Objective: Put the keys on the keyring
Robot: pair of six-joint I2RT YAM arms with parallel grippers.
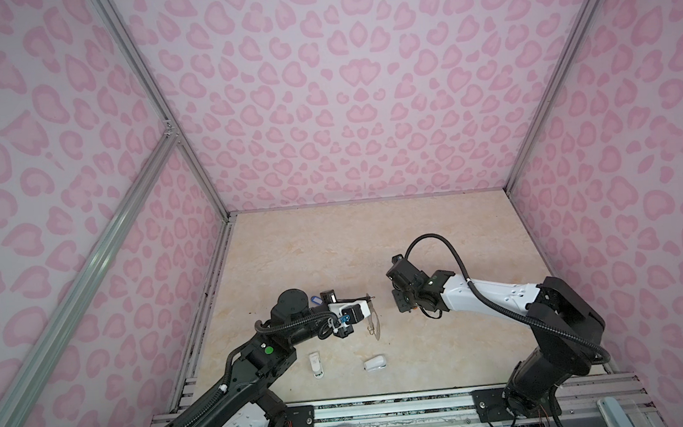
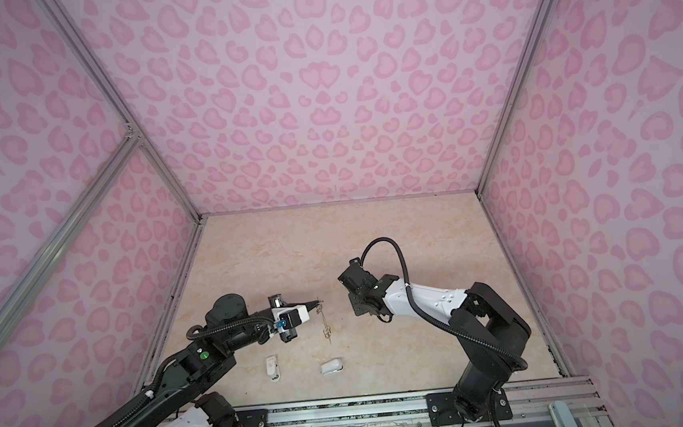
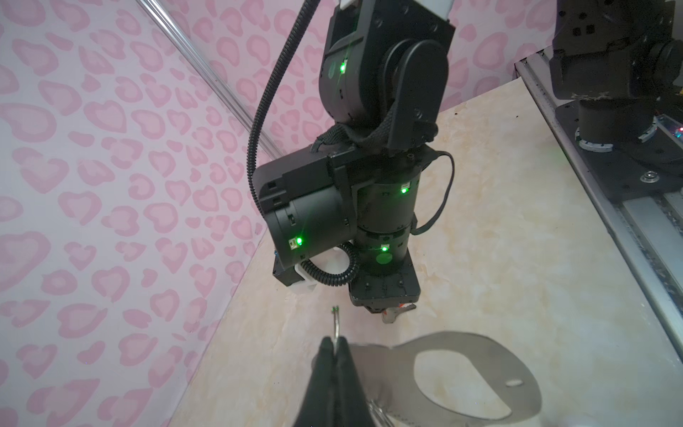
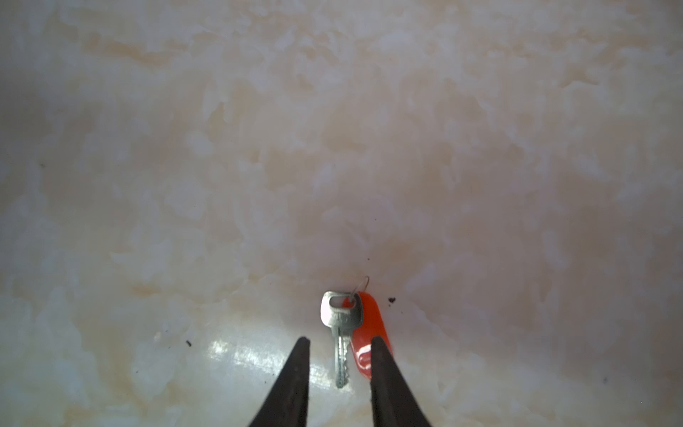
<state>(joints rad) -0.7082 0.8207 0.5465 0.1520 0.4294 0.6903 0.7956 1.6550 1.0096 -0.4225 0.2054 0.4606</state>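
Left gripper (image 3: pixel 335 342) clamped on a wire ring (image 3: pixel 337 327) of the keyring (image 3: pixel 525 403), which hangs over the table (image 3: pixel 517 222). Right gripper (image 4: pixel 340 338) jaws apart, straddling the orange-tagged key (image 4: pixel 342 314) lying flat on that table.

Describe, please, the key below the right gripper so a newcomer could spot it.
On the marble table, look under the right gripper, between its open jaws. A small silver key lies there; its orange-red oval tag sets it apart from the two white plastic pieces.
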